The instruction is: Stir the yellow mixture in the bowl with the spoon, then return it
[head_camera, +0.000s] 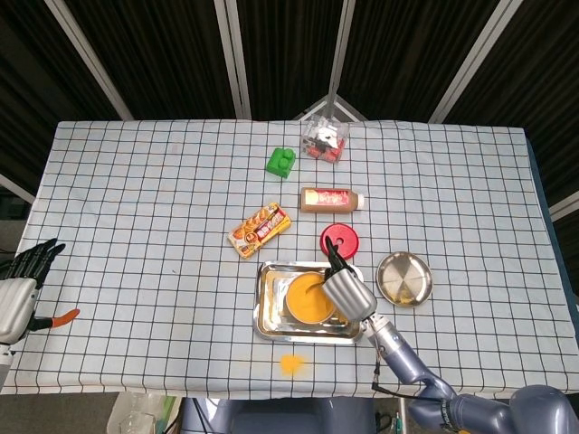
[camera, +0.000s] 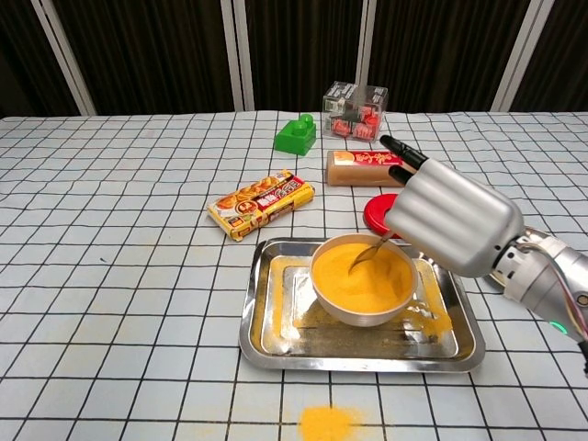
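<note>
A white bowl (camera: 363, 283) (head_camera: 308, 298) full of yellow mixture stands in a steel tray (camera: 360, 340) (head_camera: 271, 321) near the table's front edge. My right hand (camera: 450, 218) (head_camera: 347, 290) hovers over the bowl's right rim and holds a metal spoon (camera: 367, 254), whose tip dips into the mixture. In the head view the spoon is mostly hidden by the hand. My left hand (head_camera: 20, 287) hovers at the far left table edge, fingers apart, holding nothing.
Yellow powder is spilled on the cloth (camera: 327, 423) in front of the tray and inside it. A red lid (camera: 378, 216), brown bottle (camera: 363, 167), snack pack (camera: 261, 204), green block (camera: 296, 134), clear box (camera: 355, 109) and steel dish (head_camera: 403, 278) lie around. The left hand's thumb tip is orange.
</note>
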### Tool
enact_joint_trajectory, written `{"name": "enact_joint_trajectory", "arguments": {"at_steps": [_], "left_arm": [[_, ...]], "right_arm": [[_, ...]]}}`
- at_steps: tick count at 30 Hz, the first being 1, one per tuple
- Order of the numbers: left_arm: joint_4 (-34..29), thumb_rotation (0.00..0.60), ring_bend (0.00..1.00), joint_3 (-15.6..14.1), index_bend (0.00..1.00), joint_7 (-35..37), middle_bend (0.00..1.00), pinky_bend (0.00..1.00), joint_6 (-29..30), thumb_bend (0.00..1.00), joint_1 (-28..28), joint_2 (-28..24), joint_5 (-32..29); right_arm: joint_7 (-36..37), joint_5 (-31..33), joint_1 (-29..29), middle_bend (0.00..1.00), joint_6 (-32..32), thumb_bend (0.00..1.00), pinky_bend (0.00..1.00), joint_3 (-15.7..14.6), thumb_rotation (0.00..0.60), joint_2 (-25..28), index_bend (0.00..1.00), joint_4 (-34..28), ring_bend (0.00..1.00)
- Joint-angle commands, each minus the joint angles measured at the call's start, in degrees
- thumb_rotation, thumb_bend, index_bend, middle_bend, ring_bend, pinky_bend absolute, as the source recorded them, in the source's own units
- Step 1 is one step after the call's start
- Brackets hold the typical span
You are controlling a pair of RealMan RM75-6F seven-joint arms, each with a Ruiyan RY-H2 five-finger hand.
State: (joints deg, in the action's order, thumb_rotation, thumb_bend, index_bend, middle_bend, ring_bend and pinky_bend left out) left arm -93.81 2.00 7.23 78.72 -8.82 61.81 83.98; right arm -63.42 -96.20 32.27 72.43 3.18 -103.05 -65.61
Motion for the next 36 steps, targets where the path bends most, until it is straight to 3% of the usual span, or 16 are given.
{"name": "enact_joint_trajectory", "arguments": {"at_steps": [1, 11, 27, 36], "left_arm": [[0.0, 0.600, 0.00, 0.0, 0.00, -0.1, 0.00, 0.00, 0.1, 0.00, 0.0, 0.0, 0.1], [-0.1, 0.600, 0.00, 0.1, 0.00, -0.6, 0.00, 0.00, 0.1, 0.00, 0.1, 0.2, -0.3], [-0.1, 0.600, 0.00, 0.2, 0.00, -0.5, 0.00, 0.00, 0.1, 0.00, 0.0, 0.3, -0.4], [-0.1, 0.600, 0.00, 0.2, 0.00, -0.4, 0.00, 0.00, 0.2, 0.00, 0.1, 0.2, -0.3]], "right_arm": [[0.3, -0.3, -0.3, 0.66, 0.2, 0.81, 0.00, -0.4, 0.600, 0.3, 0.85, -0.4, 0.28], [0.3, -1.4, -2.1, 0.66, 1.4, 0.81, 0.00, -2.4, 0.600, 2.2, 0.86, -2.5, 0.28], [-1.4, -2.5, -1.1, 0.66, 1.8, 0.81, 0.00, 0.1, 0.600, 4.4, 0.86, -8.7, 0.28], [-2.4, -2.8, -1.7, 0.66, 1.8, 0.81, 0.00, -0.2, 0.600, 6.2, 0.86, -10.0, 0.28]]}}
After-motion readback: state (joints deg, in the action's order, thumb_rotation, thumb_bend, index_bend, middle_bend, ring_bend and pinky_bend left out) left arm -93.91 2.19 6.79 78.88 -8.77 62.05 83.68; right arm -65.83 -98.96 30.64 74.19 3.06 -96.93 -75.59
